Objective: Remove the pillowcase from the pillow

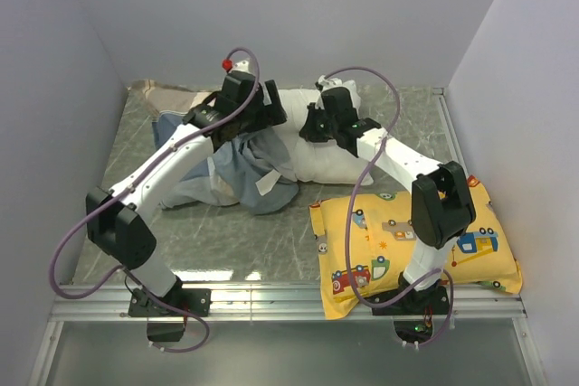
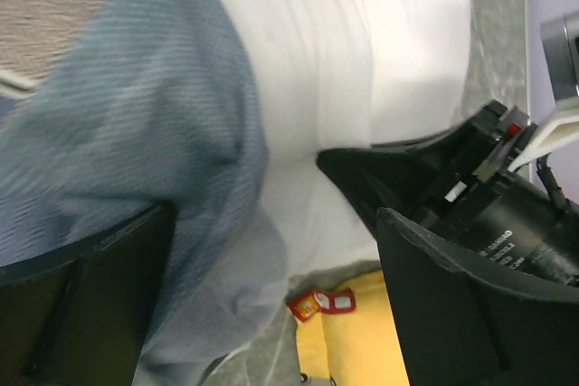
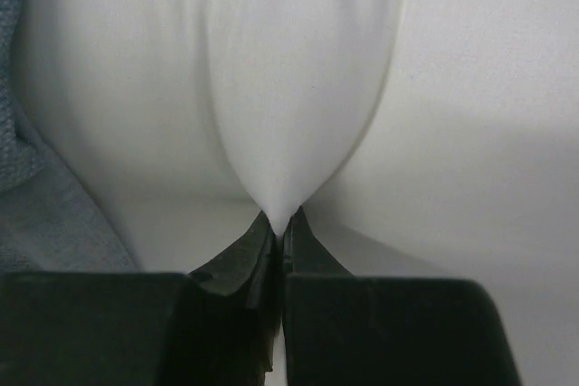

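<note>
Plump white pillow [image 1: 327, 162], largely bared, lies crosswise before me; blue-grey striped pillowcase [image 1: 242, 174] bunched over its left end.

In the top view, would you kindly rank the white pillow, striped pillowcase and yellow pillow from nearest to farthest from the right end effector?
1. The white pillow, pinched in the right end effector.
2. The striped pillowcase, just to its left.
3. The yellow pillow, near the right arm's base.
</note>
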`<state>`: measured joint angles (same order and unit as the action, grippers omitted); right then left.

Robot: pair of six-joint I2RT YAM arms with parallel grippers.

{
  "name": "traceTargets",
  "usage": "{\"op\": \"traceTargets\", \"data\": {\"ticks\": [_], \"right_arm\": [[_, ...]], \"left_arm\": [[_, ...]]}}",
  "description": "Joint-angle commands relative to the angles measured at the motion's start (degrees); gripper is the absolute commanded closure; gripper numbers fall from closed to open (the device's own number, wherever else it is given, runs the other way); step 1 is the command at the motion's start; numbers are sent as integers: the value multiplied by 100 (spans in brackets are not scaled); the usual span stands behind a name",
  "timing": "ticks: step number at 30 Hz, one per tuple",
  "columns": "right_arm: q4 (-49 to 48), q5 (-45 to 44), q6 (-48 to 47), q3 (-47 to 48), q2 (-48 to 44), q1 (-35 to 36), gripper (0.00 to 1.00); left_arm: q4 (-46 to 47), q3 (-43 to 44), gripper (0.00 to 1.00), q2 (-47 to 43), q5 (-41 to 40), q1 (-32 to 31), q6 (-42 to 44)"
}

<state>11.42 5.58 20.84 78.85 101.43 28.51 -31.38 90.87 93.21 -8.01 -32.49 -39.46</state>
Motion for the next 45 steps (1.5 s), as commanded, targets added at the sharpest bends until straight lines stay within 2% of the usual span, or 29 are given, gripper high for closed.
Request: {"op": "traceTargets", "data": {"ticks": [1, 5, 9, 12, 15, 18, 19, 25, 28, 29, 31, 32, 34, 35, 37, 38, 40, 41, 44, 45], "right_arm": [[1, 364, 315, -62, 263, -258, 100], [-43, 391, 385, -80, 325, -285, 100], [-43, 364, 421, -45, 404, -285, 100], [-52, 399, 430, -36, 395, -302, 100], [-79, 373, 430, -89, 308, -302, 100], [-79, 329, 395, -124, 264, -311, 100], [-87, 338, 403, -133, 255, -320, 100], [-140, 391, 438, -194, 263, -311, 100], [-192, 347, 395, -282, 176, -311, 100], [-228, 312, 377, -326, 71, -320, 100], [-298, 259, 307, -458, -52, -320, 100], [-307, 224, 289, -493, -149, -320, 100], [-325, 215, 193, -528, -246, -320, 100], [-342, 224, 175, -546, -359, -311, 92], [-386, 189, 105, -616, -500, -285, 77], [-404, 163, 61, -642, -649, -267, 60], [-421, -56, -106, -713, -799, -162, 45], [-395, -205, -176, -713, -930, -118, 33], [-246, -548, -457, -590, -915, 58, 16], [-193, -550, -571, -468, -871, 101, 14]], "left_arm": [[-87, 229, 1, -802, -885, 50, 79], [-544, 221, 2, -1278, -2086, 50, -298], [-992, -296, 2, -1656, -3045, 50, -1122], [-1256, -780, 2, -1929, -3382, 129, -1675], [-1223, -1463, 5, -2236, -3129, 479, -2134], [-634, -2186, 9, -2500, -2312, 989, -2092], [-520, -2283, 9, -2518, -2023, 1086, -2066], [78, -2381, 9, -2089, -1696, 1534, -1942], [403, -2363, 16, -1878, -1441, 1816, -1934], [439, -2311, 23, -1824, -1301, 1921, -1899], [448, -2249, 31, -1666, -1256, 1966, -1863], [439, -2171, 40, -1622, -1273, 1975, -1846], [465, -2135, 49, -1508, -1273, 1992, -1837], [474, -2109, 59, -1473, -1238, 2018, -1828], [466, -2091, 70, -1411, -1221, 2036, -1828], [457, -2074, 83, -1393, -1203, 2045, -1802], [422, -2047, 96, -1367, -1246, 2045, -1802], [404, -2012, 100, -1367, -1264, 2054, -1802], [422, -1942, 100, -1384, -1264, 2071, -1749], [430, -1915, 99, -1384, -1256, 2080, -1732]]}}
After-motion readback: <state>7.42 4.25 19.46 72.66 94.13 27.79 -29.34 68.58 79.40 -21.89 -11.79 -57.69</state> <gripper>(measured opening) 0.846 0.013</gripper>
